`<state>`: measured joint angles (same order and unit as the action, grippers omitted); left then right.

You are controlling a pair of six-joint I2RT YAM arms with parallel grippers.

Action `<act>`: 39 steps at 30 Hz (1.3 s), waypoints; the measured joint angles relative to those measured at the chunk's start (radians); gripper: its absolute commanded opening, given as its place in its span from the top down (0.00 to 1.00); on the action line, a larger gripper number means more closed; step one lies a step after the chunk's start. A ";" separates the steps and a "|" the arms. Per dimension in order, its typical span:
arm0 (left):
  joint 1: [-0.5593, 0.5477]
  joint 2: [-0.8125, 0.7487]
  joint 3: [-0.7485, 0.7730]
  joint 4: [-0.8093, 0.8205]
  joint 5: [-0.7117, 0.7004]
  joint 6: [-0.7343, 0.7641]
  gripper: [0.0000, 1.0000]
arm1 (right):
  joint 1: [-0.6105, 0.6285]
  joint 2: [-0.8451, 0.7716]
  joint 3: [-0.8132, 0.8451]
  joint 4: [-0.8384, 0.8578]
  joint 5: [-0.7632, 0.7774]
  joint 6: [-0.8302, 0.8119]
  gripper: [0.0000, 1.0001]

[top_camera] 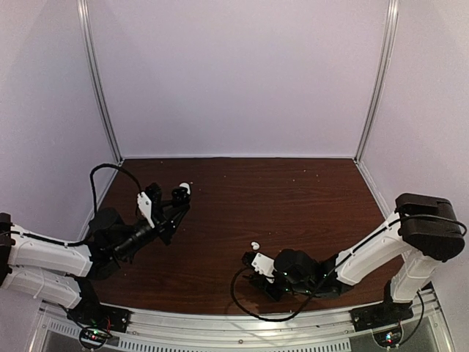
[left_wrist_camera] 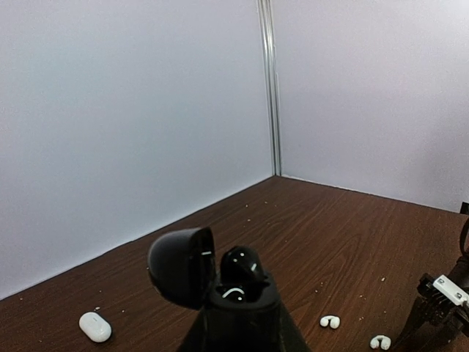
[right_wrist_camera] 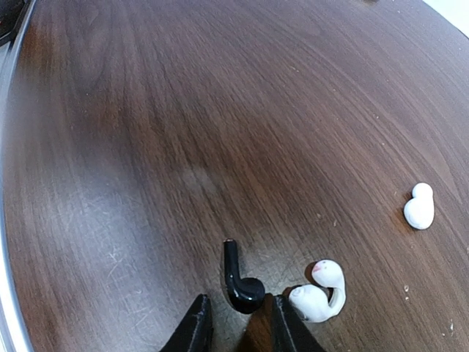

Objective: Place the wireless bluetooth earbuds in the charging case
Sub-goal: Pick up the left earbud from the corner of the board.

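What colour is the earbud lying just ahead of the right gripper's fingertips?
Glossy black. The earbud shows best in the right wrist view.

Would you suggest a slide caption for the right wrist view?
Right pincer straddles the black earbud on the table, two white earbuds beside.

Soft, even overhead light, a pale sheen on the dark tabletop (right_wrist_camera: pixel 183 176) and perhaps slight softness toward the bowed edges.

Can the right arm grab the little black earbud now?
Probably yes. The black earbud lies on the table, right between the tips of the open right gripper, with nothing on top. A white earbud sits close beside and might get bumped.
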<state>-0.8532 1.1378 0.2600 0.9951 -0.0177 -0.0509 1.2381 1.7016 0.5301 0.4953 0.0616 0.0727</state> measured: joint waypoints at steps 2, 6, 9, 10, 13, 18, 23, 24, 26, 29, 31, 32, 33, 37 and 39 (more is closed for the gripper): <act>0.000 0.000 -0.002 0.001 0.000 0.001 0.96 | 0.001 0.005 0.000 0.010 0.006 -0.003 0.71; 0.000 0.000 -0.005 0.002 0.000 0.001 0.96 | 0.001 0.019 0.000 0.037 0.011 -0.016 0.72; 0.000 0.000 -0.005 0.004 0.000 0.002 0.96 | 0.001 0.032 0.000 0.060 0.014 -0.024 0.75; 0.000 0.000 -0.005 0.005 0.000 0.002 0.96 | 0.001 0.036 0.000 0.067 0.014 -0.025 0.76; 0.000 0.000 -0.005 0.006 0.000 0.006 0.96 | 0.001 0.045 0.000 0.084 0.017 -0.030 0.79; 0.000 0.000 -0.005 0.006 0.000 0.008 0.96 | 0.001 0.045 0.000 0.084 0.018 -0.043 0.82; 0.000 0.001 -0.005 0.006 0.000 0.008 0.96 | 0.001 0.015 0.000 0.029 0.018 -0.047 0.85; 0.000 0.002 -0.005 0.006 0.000 0.009 0.96 | 0.001 0.003 0.001 0.008 0.018 -0.048 0.85; 0.000 0.005 -0.005 0.006 0.001 0.013 0.97 | 0.001 -0.028 0.006 -0.053 0.018 -0.050 0.86; 0.000 0.021 -0.005 0.006 0.018 0.028 0.97 | 0.001 -0.084 0.037 -0.149 0.017 -0.060 0.87; 0.000 0.036 -0.005 0.005 0.038 0.048 0.97 | 0.001 -0.127 0.082 -0.219 0.014 -0.074 0.87; 0.001 0.043 -0.005 0.005 0.050 0.060 0.97 | -0.001 -0.146 0.109 -0.251 0.009 -0.079 0.88; 0.001 0.048 -0.005 0.005 0.059 0.071 0.97 | -0.004 -0.163 0.137 -0.280 0.003 -0.084 0.88; 0.001 0.063 -0.010 0.010 0.111 0.134 0.97 | -0.024 -0.219 0.237 -0.404 -0.044 -0.093 0.88; 0.001 0.065 -0.018 0.017 0.131 0.165 0.97 | -0.040 -0.239 0.289 -0.477 -0.072 -0.094 0.88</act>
<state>-0.8524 1.2030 0.2420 1.0122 0.1135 0.1139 1.1984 1.4624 0.8188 0.0181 -0.0109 -0.0212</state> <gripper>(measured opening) 0.218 0.140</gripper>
